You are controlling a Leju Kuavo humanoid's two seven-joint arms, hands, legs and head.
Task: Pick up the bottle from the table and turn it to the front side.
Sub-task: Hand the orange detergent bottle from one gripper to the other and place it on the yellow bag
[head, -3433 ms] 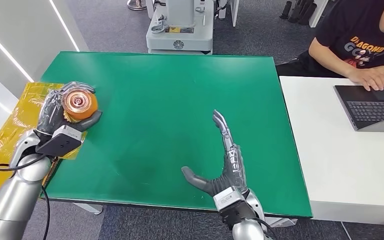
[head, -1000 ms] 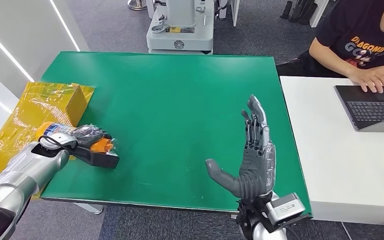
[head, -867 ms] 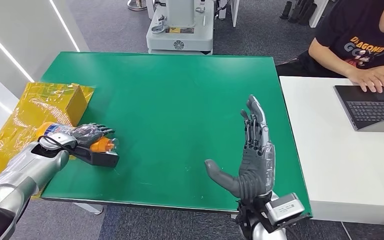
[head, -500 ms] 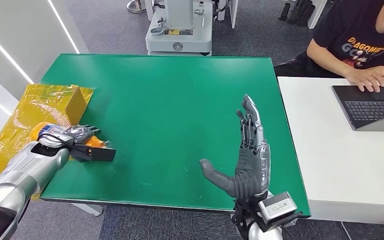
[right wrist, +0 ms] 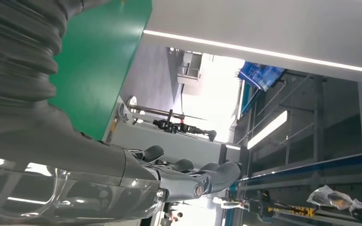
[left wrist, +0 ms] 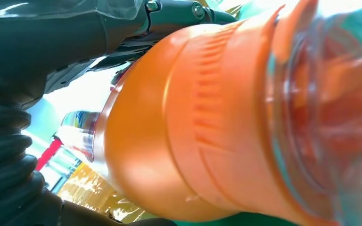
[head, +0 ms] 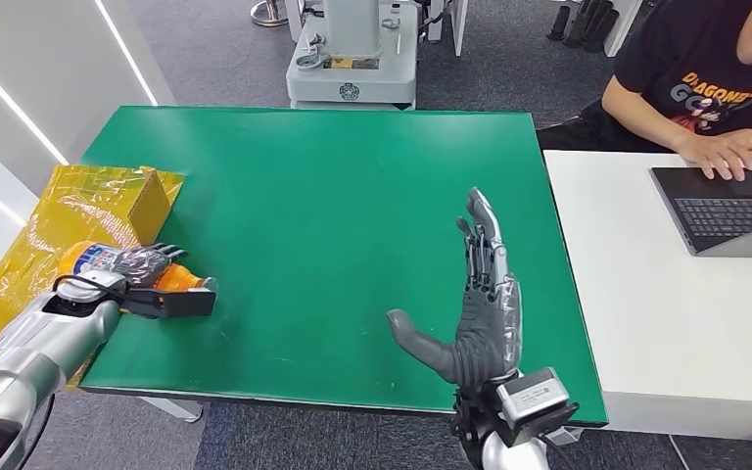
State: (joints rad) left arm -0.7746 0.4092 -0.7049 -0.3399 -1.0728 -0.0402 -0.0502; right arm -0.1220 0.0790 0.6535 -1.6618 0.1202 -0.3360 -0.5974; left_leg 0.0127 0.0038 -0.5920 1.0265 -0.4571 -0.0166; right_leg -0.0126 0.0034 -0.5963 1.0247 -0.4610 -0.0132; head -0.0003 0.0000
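The orange bottle [head: 108,262] lies on its side in my left hand [head: 142,264], fingers opened around it, at the left edge of the green counter [head: 333,196] beside the yellow box [head: 142,201]; my right hand [head: 480,313] stands upright over the counter, fingers spread, holding nothing.
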